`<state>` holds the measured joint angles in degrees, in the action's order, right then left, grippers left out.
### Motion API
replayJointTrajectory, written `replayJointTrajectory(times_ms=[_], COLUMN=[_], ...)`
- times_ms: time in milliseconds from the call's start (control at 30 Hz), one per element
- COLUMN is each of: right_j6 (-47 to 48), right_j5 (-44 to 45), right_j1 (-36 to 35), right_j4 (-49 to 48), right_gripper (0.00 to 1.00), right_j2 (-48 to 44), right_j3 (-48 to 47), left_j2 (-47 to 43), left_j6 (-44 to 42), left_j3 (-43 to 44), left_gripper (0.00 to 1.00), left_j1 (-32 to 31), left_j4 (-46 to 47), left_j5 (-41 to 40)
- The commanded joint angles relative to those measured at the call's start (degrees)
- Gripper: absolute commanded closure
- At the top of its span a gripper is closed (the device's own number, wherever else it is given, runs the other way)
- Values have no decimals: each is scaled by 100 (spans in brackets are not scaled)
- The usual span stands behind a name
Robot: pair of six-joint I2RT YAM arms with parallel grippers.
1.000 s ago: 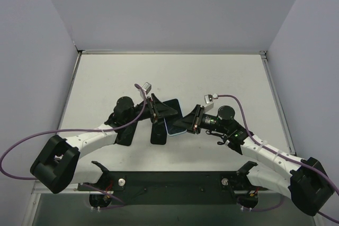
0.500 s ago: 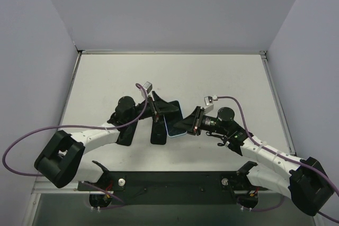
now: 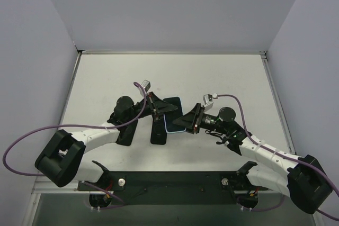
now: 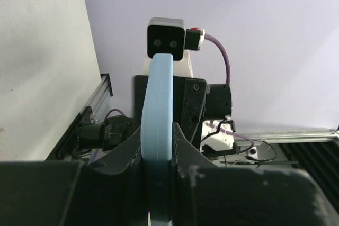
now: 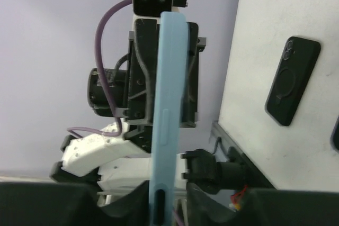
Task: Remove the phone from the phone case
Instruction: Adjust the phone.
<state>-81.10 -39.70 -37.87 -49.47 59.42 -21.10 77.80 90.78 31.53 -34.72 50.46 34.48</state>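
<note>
Top external, phone case (image 3: 172, 112) between both jaws (gripped)

I see the phone (image 3: 172, 113) seated in its light blue phone case (image 4: 158, 130), dark screen facing up with the blue rim showing along its edge. The left gripper (image 3: 159, 110) pinches one side and the right gripper (image 3: 186, 121) opens around the opposite side.

Left arm (image 3: 90, 136), right arm (image 3: 265, 154): white links, black joints, bulky black base blocks. Purple cable (image 4: 229, 70) runs to each wrist camera (image 4: 166, 38): square black housing, two lenses, red dot at plug. Left gripper (image 4: 157, 146): matte black, edges scuffed. Black mounting plate, screws (image 4: 197, 87) visible.
</note>
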Motion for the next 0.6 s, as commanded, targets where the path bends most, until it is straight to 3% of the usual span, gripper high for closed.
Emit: replayJointTrajectory(times_ms=[0,67,167,333,500,567], right_j6=[786,1402,1562,1256,728,579], right_j5=[49,443,481,420,183,174], right_j1=[-37,-28,147,210,192,183], right_j4=[1594,2883,3356,3094,1891,1486], right_gripper=[57,41,34,41,43,48], right_j2=[-244,-500,-852,-1125,-730,-608], right_j3=[-244,-657,-860,-747,-632,-649], left_j2=[-186,-282,-485,-669,-687,-696], left_j6=[335,344,247,124,89,124], left_j3=[284,266,257,354,459,468], left_gripper=[100,100,100,100,100,100], left_j1=[97,246,448,668,756,756], left_j4=[676,536,158,-220,-317,-291], left_j5=[-126,-143,-152,-47,6,15])
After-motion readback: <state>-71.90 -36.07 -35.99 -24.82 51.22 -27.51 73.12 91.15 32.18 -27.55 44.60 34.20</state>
